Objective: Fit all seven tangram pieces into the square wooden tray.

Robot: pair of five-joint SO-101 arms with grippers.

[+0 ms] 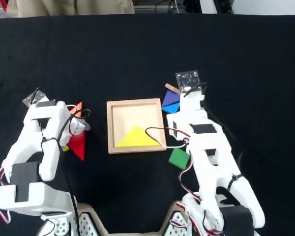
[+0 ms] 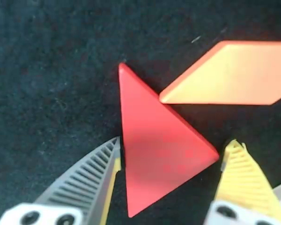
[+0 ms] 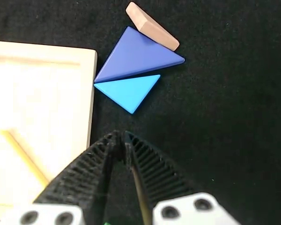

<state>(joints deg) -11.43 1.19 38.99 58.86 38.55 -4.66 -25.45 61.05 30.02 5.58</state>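
The square wooden tray (image 1: 111, 126) lies mid-table with a yellow triangle (image 1: 136, 137) inside it. My left gripper (image 2: 175, 143) is open over the red triangle (image 2: 154, 150), one finger on each side of it, with a small gap at the yellow finger (image 2: 243, 173). An orange parallelogram (image 2: 229, 74) touches the red triangle's far edge. My right gripper (image 3: 121, 138) is shut and empty, just outside the tray's wall (image 3: 90, 93). Beyond its tips lie a light blue triangle (image 3: 129, 90), a dark blue triangle (image 3: 136, 56) and a tan piece (image 3: 152, 26).
A green square (image 1: 179, 158) lies on the black cloth by the right arm's base side, near the tray's corner. A cable from the right arm crosses the tray's near right corner (image 1: 160, 137). The far half of the table is bare cloth.
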